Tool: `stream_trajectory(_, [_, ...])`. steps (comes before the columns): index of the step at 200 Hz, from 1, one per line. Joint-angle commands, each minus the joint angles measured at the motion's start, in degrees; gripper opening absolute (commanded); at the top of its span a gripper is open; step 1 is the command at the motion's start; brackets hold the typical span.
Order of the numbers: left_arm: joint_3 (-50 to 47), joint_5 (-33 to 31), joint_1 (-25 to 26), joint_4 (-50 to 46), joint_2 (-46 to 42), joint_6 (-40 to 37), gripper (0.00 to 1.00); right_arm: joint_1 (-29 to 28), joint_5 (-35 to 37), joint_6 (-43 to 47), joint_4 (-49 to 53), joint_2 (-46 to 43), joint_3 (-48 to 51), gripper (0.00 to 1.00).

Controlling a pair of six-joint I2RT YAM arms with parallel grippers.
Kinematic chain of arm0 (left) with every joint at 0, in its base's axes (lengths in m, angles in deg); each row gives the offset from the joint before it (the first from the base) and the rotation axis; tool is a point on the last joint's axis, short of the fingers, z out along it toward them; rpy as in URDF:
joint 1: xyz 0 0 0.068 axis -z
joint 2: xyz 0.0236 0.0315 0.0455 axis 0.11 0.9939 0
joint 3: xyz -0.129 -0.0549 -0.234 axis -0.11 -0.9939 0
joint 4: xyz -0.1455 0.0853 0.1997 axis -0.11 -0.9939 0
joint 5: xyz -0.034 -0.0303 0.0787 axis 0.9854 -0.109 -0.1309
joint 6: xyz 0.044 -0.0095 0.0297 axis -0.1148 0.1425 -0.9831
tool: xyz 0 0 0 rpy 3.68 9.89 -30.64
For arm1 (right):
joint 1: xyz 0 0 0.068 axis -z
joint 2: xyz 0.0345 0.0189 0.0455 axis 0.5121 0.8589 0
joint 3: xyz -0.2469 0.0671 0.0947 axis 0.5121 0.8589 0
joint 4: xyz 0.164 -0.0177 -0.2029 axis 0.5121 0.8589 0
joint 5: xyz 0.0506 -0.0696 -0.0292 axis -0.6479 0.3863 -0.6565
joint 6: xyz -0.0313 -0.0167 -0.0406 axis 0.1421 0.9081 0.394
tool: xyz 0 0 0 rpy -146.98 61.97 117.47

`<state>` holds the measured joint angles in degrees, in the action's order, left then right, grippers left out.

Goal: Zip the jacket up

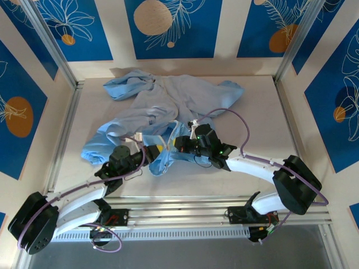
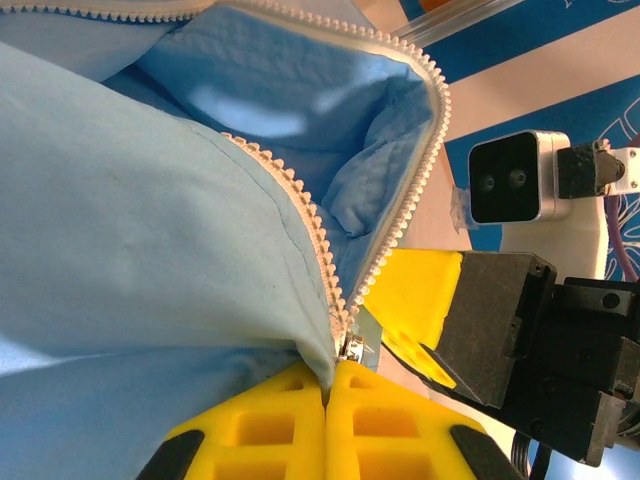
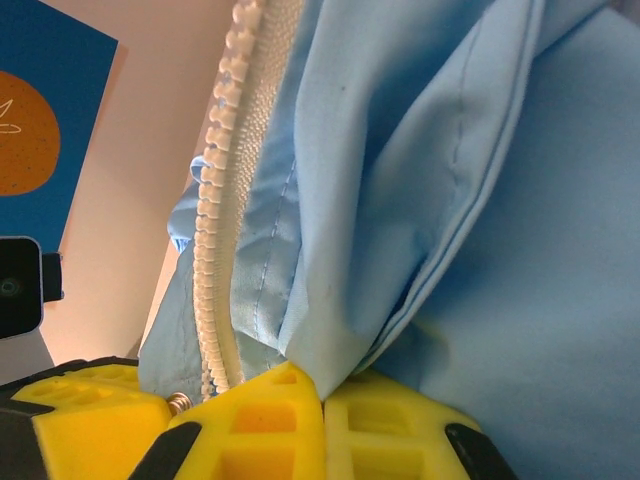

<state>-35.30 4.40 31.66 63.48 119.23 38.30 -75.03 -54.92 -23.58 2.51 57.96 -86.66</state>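
Sprawling crumpled over the pale counter (image 1: 269, 168), the thin, wrinkled light-blue jacket (image 1: 168, 106) reaches from centre toward 11 o'clock, its chunky white zipper teeth (image 2: 300, 215) gaping in a V. Left arm (image 1: 73, 204) and right arm (image 1: 255, 163) stretch low, converging at its 6 o'clock edge; left tool (image 2: 327, 395) and right tool (image 3: 323, 395) each clench jacket fabric beside the zipper.

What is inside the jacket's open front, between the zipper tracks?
Crumpled blue lining shows between the zipper teeth of the jacket, above the left gripper shut at the slider. Anything under the fabric is covered.
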Motion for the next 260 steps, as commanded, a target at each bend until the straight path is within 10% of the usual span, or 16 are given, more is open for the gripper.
stream_trajectory(1, [0.1, 2.3, 0.4, -1.5, -1.0, -3.1, 0.00, 0.2, 0.4, -0.9, -1.5, 0.1, -2.2, 0.00])
stream_trajectory(210, [6.3, 14.1, 0.3, -24.2, 1.0, -13.9, 0.00, -0.1, -3.8, -1.8, 3.1, 3.1, -4.8, 0.00])
stream_trajectory(260, [6.7, 18.2, -0.9, -21.1, 5.9, -11.6, 0.00, -0.9, -3.2, 1.0, 8.2, 1.8, -3.6, 0.21])
